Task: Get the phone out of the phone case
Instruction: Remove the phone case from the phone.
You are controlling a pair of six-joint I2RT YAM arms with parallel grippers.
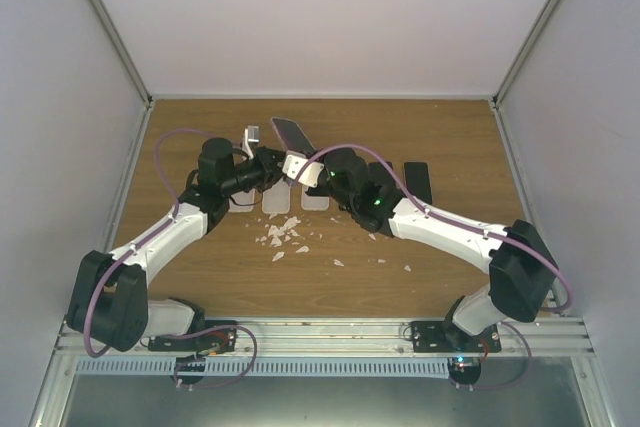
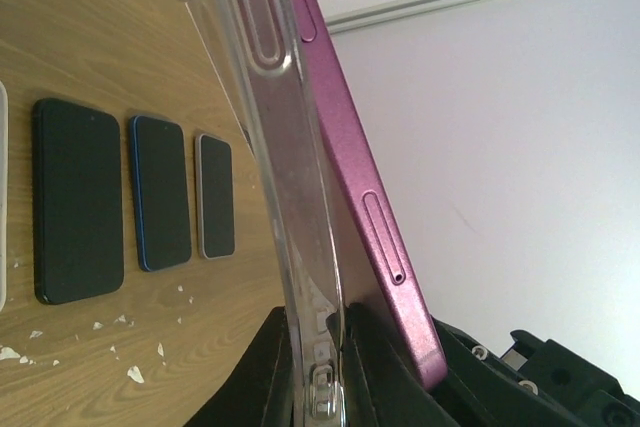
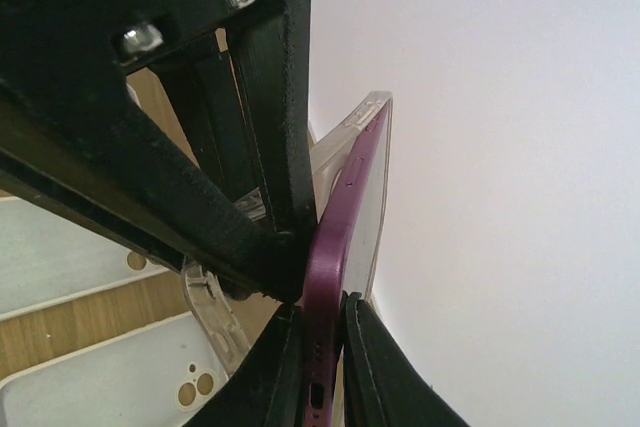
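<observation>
My top view is evenly, softly lit: I see bright white walls (image 1: 330, 17), a warmer worktop (image 1: 430, 247), and only faint shadows under the arms (image 1: 170, 232). On the left wrist feed the spare phones (image 2: 78, 197) beyond the left gripper (image 2: 330, 377) are sharp, while the clear phone case (image 2: 290, 197) in it catches pale glare and softens near the lens. On the right wrist feed the right gripper (image 3: 322, 372) reads dark and slightly blurred, the phone (image 3: 333, 242) between its fingers has a dull sheen, and the wall (image 3: 500, 147) behind is nearly washed out.

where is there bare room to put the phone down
Bare table along the front rail, and the far strip by the back wall. Crowded mid-table: spare phones, empty cases, white flakes.
</observation>
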